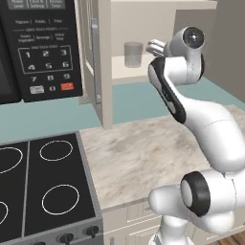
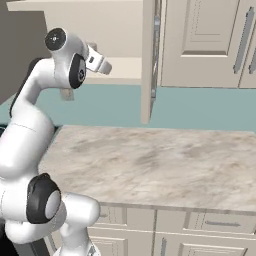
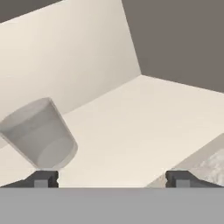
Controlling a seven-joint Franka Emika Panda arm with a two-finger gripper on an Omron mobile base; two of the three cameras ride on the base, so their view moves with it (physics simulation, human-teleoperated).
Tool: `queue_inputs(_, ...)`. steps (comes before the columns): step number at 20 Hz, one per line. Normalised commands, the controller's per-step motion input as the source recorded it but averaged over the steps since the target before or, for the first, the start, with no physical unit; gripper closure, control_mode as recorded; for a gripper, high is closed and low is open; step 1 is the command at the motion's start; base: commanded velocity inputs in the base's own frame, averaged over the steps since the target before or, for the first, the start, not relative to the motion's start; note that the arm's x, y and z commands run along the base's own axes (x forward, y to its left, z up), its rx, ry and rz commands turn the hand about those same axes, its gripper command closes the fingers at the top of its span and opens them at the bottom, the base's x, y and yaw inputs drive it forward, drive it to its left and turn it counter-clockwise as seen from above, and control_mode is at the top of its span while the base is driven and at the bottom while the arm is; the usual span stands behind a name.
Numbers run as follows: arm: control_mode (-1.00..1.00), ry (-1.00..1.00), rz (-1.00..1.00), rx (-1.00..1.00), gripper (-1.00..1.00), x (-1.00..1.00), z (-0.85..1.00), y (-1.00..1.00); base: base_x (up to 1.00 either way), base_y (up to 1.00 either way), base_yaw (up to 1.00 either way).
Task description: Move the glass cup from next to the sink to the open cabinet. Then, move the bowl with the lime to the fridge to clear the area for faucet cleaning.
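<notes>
From the left base view, the cup is standing upright on the shelf of the open cabinet, and the arm is reaching up beside it over the marble surface next to the stove. From the right base view, the arm is bending toward the cabinet above the bare surface. In the hand view, the hand is hanging released with its tips spread wide, and the cup is sitting on the shelf just above the left tip, free of it.

glass cup: see-through pale grey | cabinet shelf and walls: plain cream | counter: beige marble with brownish veins | backsplash: flat teal | stovetop: black with white ring outlines | microwave: black, white keypad, one orange-red button
</notes>
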Motion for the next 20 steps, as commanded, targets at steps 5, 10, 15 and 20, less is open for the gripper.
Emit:
queue_inputs(5,-1.00,-0.02,0.06,-0.06,-1.00,-1.00,-1.00,-0.53,0.00,0.00,0.00)
queue_inputs(10,-1.00,0.10,0.13,-0.06,-1.00,-1.00,-0.95,-0.35,0.00,0.00,0.00)
queue_inputs(15,1.00,0.06,0.11,-0.02,-1.00,-0.40,-0.34,-0.07,-0.60,0.00,0.28)
queue_inputs(20,1.00,0.00,0.00,0.00,-1.00,0.00,0.00,0.00,-0.54,0.00,0.73)
